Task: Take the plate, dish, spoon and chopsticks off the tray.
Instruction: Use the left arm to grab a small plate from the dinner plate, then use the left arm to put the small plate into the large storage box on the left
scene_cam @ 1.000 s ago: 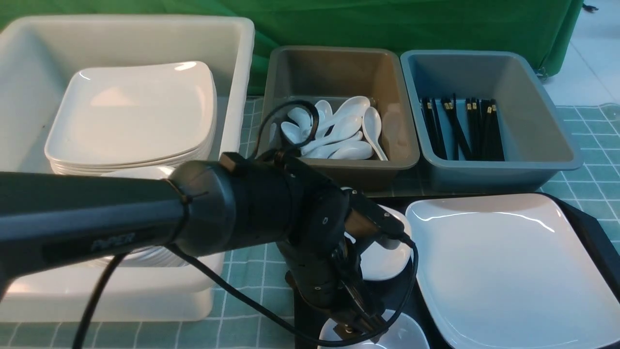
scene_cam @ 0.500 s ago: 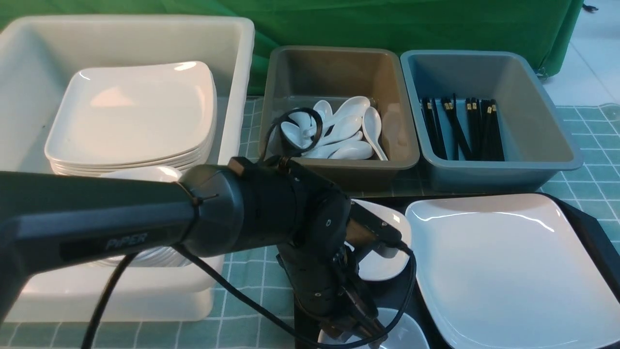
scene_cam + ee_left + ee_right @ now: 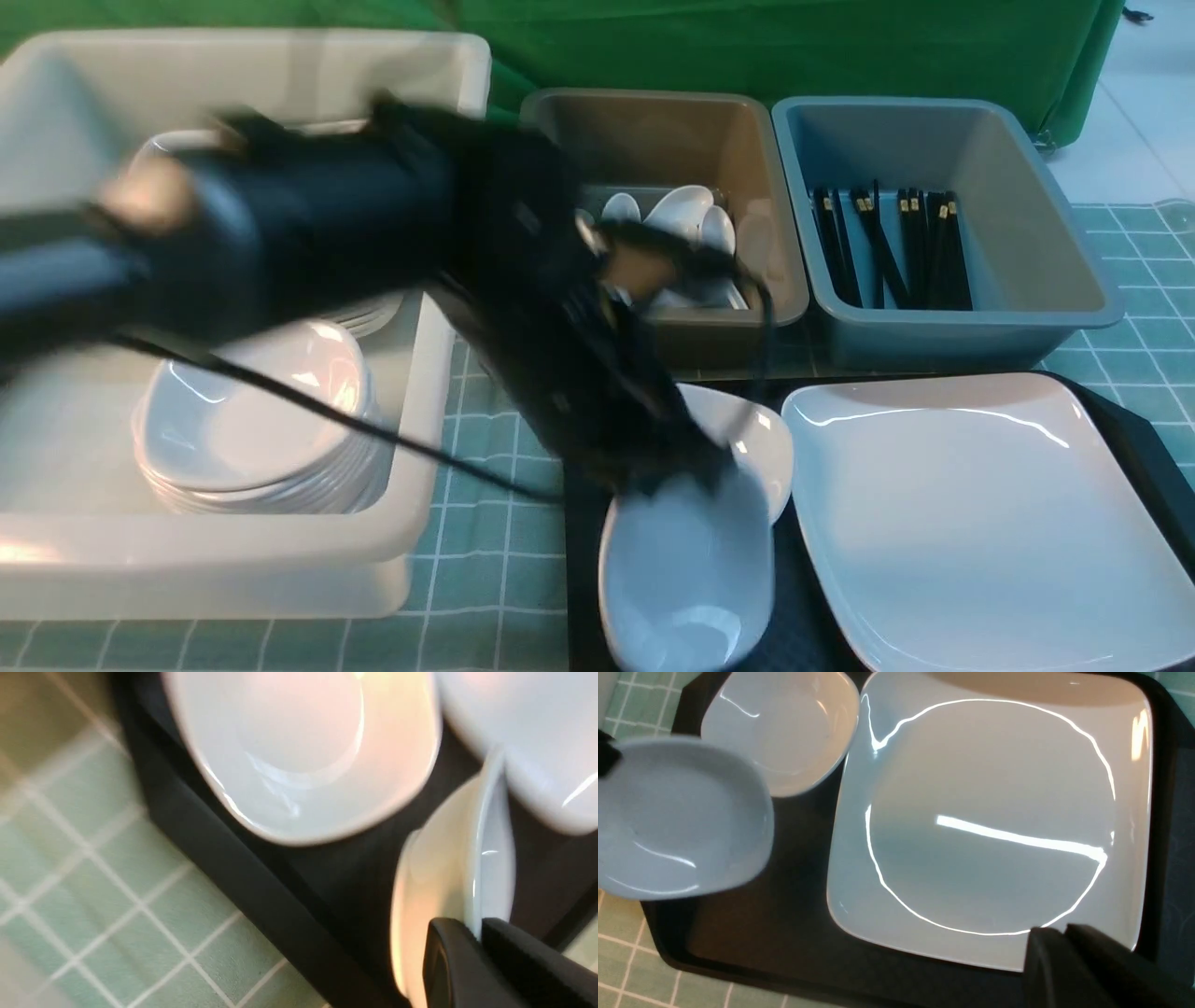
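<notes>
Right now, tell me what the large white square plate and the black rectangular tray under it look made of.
Large white square plate: glossy glazed ceramic or melamine; sharp light streaks mirror off it. Black rectangular tray: likely matt plastic; hardly any reflection.

The plate point(image 3: 971, 513) and dish point(image 3: 686, 569) are smooth, glossy white, ceramic-looking, with bright reflections. The tray point(image 3: 794, 933) is dull black plastic. The tablecloth point(image 3: 485, 560) is green checked, with a dull sheen. The spoon bin point(image 3: 653, 140) and chopstick bin point(image 3: 934, 140) are matt plastic; the tub point(image 3: 233, 588) is smooth white plastic. The chopsticks point(image 3: 934, 252) are black with gold bands. The backdrop point(image 3: 747, 47) is green cloth.
</notes>
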